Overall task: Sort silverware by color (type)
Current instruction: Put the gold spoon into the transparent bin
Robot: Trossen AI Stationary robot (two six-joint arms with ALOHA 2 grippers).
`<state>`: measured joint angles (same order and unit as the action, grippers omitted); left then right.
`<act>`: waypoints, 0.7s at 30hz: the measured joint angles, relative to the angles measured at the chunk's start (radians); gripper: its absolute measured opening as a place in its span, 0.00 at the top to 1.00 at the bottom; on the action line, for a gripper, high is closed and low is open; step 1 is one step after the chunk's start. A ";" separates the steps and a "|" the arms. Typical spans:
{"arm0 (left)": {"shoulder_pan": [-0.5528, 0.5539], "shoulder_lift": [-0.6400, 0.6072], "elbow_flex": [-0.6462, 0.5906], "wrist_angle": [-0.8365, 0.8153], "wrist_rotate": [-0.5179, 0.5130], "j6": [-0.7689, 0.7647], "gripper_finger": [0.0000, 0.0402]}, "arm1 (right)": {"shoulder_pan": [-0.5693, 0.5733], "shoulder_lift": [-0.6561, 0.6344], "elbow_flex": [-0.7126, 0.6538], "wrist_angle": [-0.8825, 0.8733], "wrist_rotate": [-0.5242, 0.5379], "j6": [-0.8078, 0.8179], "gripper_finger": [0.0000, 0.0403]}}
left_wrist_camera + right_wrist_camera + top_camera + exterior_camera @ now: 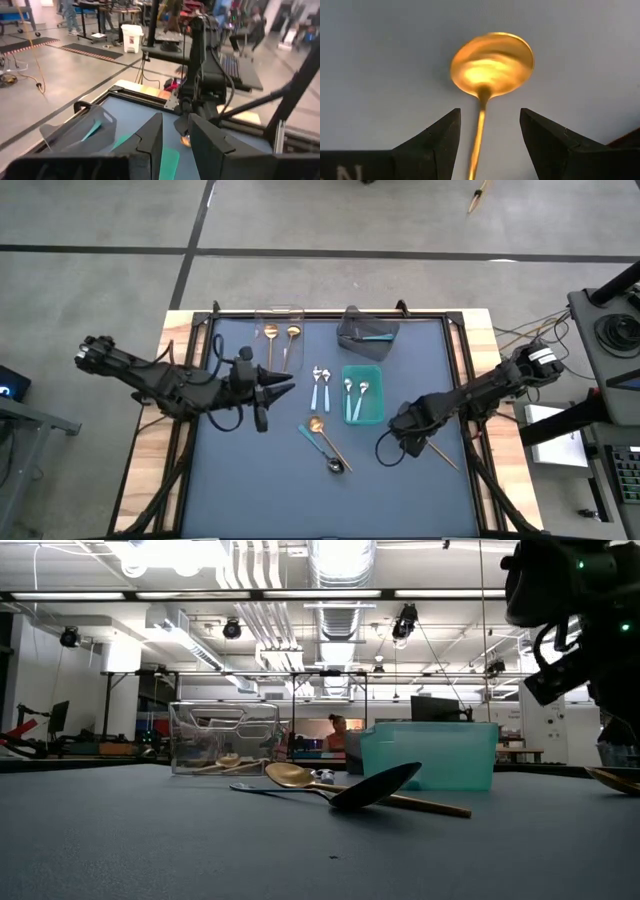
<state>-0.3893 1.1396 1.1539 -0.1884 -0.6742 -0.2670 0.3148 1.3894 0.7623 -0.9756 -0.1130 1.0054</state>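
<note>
Right wrist: gold spoon (491, 67) between (parted) fingers (432, 142)

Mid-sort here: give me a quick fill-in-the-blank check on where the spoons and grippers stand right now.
1. The right gripper stands over a ____ spoon, fingers open.
2. The clear bin holds ____ gold spoons.
3. The teal bin holds two spoons with ____ bowls.
4. The left gripper holds ____.

Missing words: gold; two; silver; nothing

Probably a lab: exposed ceiling ducts (340, 565), workbenches (510, 752).
</note>
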 joint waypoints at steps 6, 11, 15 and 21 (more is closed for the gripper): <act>0.000 -0.042 -0.090 0.096 -0.073 -0.032 0.81 | 0.002 0.033 -0.029 0.039 -0.020 -0.011 0.51; 0.001 -0.046 -0.090 0.096 -0.131 -0.031 0.81 | 0.001 0.031 -0.060 0.086 -0.028 -0.012 0.51; 0.002 -0.048 -0.090 0.095 -0.140 -0.031 0.81 | 0.001 0.029 -0.064 0.095 -0.028 -0.012 0.53; 0.004 -0.045 -0.090 0.093 -0.159 -0.031 0.81 | 0.002 0.029 -0.066 0.122 -0.029 -0.015 0.63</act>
<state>-0.3856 1.0942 1.0634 -0.0956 -0.8332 -0.2977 0.3164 1.4188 0.6960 -0.8535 -0.1421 0.9901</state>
